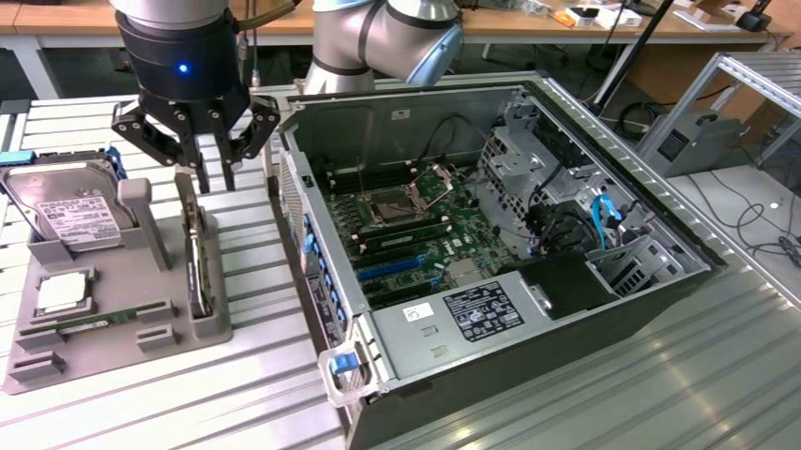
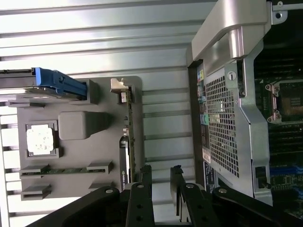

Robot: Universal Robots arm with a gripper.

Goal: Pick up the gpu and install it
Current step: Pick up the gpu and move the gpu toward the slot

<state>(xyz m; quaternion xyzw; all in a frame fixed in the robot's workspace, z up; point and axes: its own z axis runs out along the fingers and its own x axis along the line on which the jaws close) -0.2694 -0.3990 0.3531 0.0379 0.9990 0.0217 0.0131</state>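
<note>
Gripper (image 2: 160, 176) is hovering, jaws spread and empty, above the gpu (image 2: 130, 127), which is standing on edge in the grey tray (image 2: 102, 142). Wrist view is showing the card edge-on, just beside one finger (image 2: 144, 182). Exterior view is showing a hard drive (image 1: 75, 216) sitting in the tray, and the open case (image 1: 375, 122) holding its motherboard (image 1: 426, 234) at the exterior view's right.

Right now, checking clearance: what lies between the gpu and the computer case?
Beside the gpu, just the holder's rim and bare slatted table; the wrist view shows it.
</note>
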